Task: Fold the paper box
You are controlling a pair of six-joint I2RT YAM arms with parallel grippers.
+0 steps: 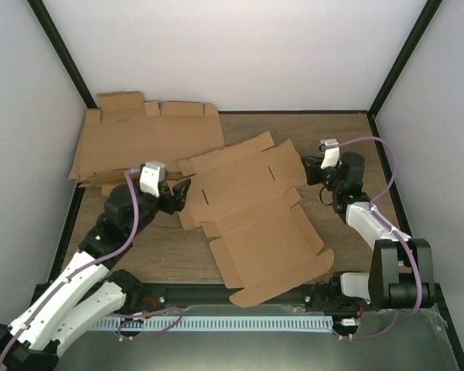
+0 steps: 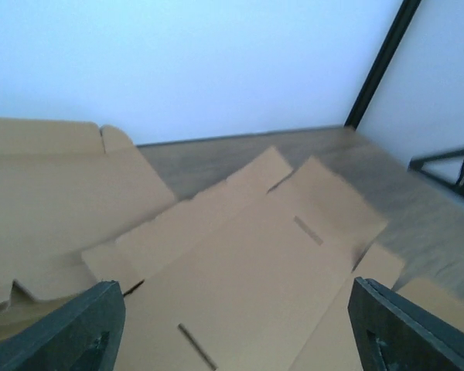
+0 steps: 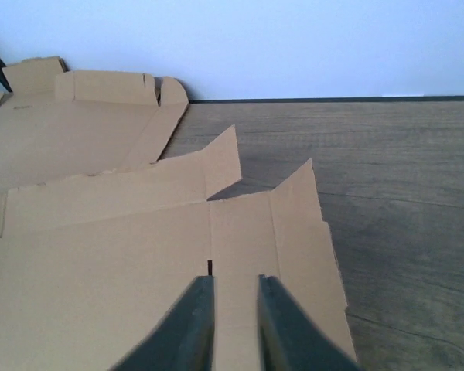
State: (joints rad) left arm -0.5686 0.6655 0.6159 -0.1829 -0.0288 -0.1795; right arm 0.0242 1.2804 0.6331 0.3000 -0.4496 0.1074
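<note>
Flat paper box lying unfolded mid-counter, left jaws spread wide at its left edge, right jaws closed to a sliver at its far right flap, stacked cardboard blanks behind left

The paper box lay flat on the table, skewed across its middle, one end toward the far centre and the other reaching the near edge right of centre. The pile of cardboard blanks lay behind it and to the left, in the far left corner, its right end just beside the box's far flaps. The left gripper sat at the box's left edge, in front of the pile. The right gripper sat at the box's far right corner, above a flap.
</note>
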